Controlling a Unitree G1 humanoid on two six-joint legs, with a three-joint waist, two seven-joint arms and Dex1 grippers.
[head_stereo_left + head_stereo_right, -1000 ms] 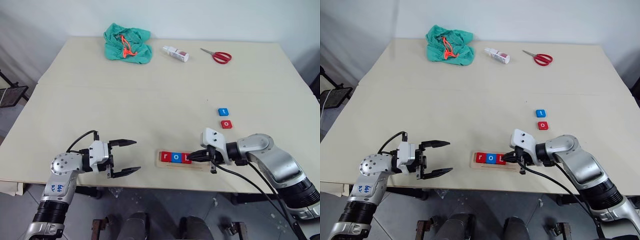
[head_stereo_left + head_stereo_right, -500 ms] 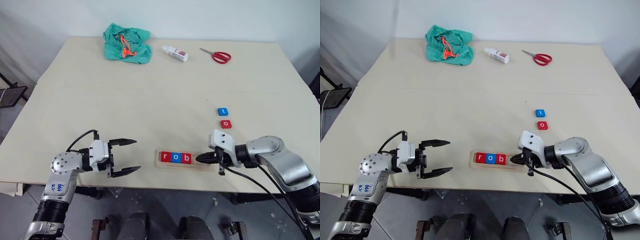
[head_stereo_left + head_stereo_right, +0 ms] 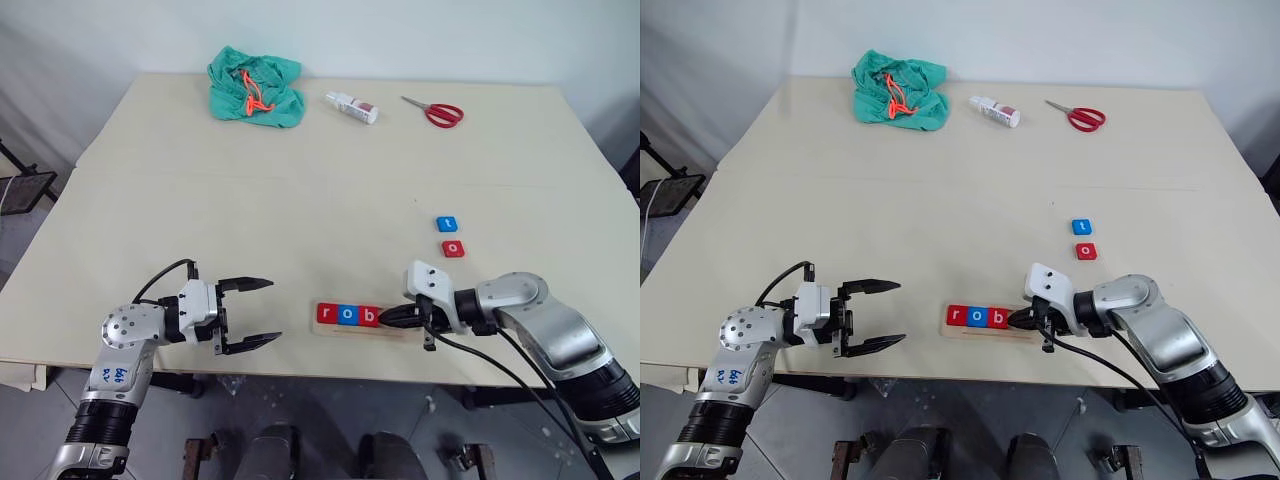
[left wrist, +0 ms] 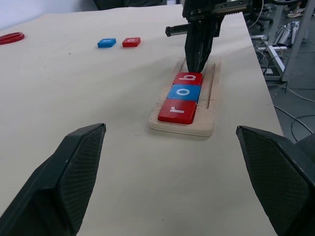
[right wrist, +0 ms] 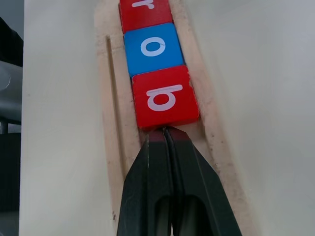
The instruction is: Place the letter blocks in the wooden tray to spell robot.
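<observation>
The wooden tray (image 3: pixel 362 327) lies near the front edge of the table (image 3: pixel 300 200), between my 2 grippers, and 3 letter blocks sit in it side by side: the red r (image 3: pixel 326 313) at the tray's left end, then the blue o (image 3: pixel 348 315), then the red b (image 3: pixel 370 317). The tray's right part is bare wood. My right gripper (image 5: pixel 165 135) has its 2 black fingers pressed together with nothing between them, and their joined tips sit inside the tray against the right edge of the red b (in the right wrist view the tips meet that edge at about its middle). My left gripper (image 3: pixel 249 314) hangs above the table just left of the tray, its fingers spread wide apart and empty. The other 2 blocks lie on the bare table behind the right arm, well apart from the tray: the blue t (image 3: pixel 446 224) farther back and the red o (image 3: pixel 453 248) just in front of it. At the far side of the table are a green cloth (image 3: pixel 255 87), a small white bottle (image 3: pixel 351 106) and red scissors (image 3: pixel 434 111).
</observation>
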